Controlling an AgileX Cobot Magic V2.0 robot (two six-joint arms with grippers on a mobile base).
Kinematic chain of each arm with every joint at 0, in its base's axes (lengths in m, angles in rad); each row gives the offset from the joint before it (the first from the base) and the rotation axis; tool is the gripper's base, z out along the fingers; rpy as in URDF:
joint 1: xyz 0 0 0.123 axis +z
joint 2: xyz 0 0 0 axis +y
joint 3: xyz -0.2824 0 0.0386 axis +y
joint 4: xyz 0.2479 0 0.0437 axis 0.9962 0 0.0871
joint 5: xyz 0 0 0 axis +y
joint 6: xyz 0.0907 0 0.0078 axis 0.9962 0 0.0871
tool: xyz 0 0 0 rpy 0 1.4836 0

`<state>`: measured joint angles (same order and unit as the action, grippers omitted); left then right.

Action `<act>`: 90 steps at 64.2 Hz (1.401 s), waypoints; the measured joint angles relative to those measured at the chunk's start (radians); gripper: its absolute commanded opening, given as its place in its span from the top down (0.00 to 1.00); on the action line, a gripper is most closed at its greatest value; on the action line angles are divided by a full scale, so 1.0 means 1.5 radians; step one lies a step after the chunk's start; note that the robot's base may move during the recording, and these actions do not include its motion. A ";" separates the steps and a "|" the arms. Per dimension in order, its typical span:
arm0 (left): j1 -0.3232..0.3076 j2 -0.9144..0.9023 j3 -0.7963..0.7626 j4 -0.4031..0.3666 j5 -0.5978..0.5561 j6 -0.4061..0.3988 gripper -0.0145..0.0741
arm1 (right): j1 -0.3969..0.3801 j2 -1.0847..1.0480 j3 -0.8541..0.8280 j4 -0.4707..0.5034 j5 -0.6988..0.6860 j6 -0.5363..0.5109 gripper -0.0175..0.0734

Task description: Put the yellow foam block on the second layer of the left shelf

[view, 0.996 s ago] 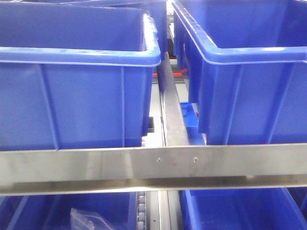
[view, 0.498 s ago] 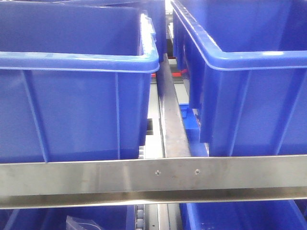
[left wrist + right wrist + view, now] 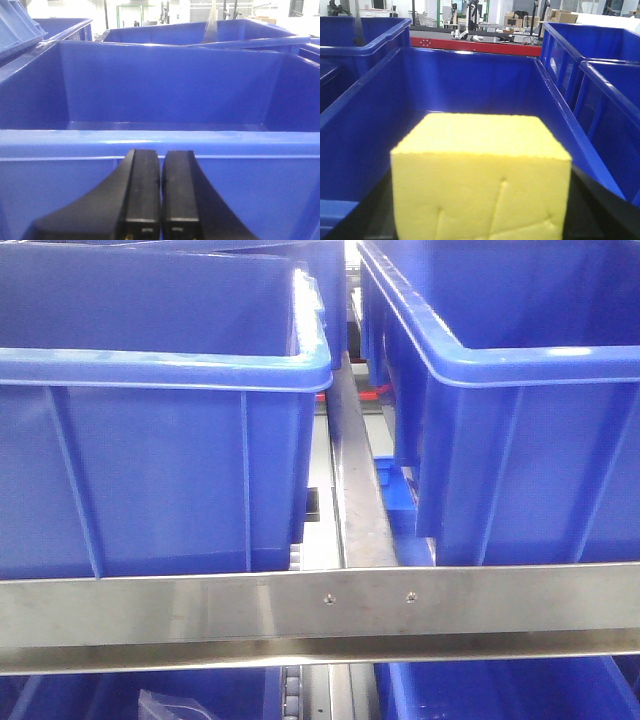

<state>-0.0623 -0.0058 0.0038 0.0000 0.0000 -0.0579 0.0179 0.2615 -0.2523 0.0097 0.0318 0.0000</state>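
Observation:
The yellow foam block (image 3: pixel 480 175) fills the lower middle of the right wrist view. My right gripper (image 3: pixel 480 202) is shut on it, with a dark finger (image 3: pixel 602 212) showing at each side. The block hangs over the near end of a deep blue bin (image 3: pixel 470 80). My left gripper (image 3: pixel 161 167) is shut and empty, its two black fingers pressed together just in front of the rim of another blue bin (image 3: pixel 160 142). Neither gripper nor the block shows in the front view.
In the front view, two large blue bins (image 3: pixel 150 370) (image 3: pixel 500 360) stand on a shelf layer behind a steel front rail (image 3: pixel 320 605), with a steel divider (image 3: pixel 355 480) between them. Below are more blue bins (image 3: pixel 500 690) and a plastic bag (image 3: pixel 160 705).
The front view has shifted: the bins and the steel rail sit a little lower and the left bin looks nearer than two seconds ago. Over the last half second it holds still.

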 measured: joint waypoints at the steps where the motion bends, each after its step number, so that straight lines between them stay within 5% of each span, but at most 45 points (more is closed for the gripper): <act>1: 0.000 0.000 0.000 0.000 0.000 0.000 0.70 | 0.000 0.000 0.000 0.000 0.000 0.000 0.24; 30: 0.000 0.000 0.000 0.000 0.000 0.000 0.70 | 0.000 0.025 -0.013 0.000 0.007 0.000 0.24; 71: 0.000 0.000 0.000 0.000 0.000 0.000 0.70 | 0.000 0.412 -0.193 -0.006 -0.053 0.000 0.24; 90: 0.000 0.000 0.000 0.000 0.000 0.000 0.70 | 0.000 0.450 -0.195 -0.006 -0.082 0.000 0.24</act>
<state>-0.0623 -0.0058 0.0038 0.0000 0.0000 -0.0579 0.0179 0.9360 -0.5454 0.0000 -0.0914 0.0000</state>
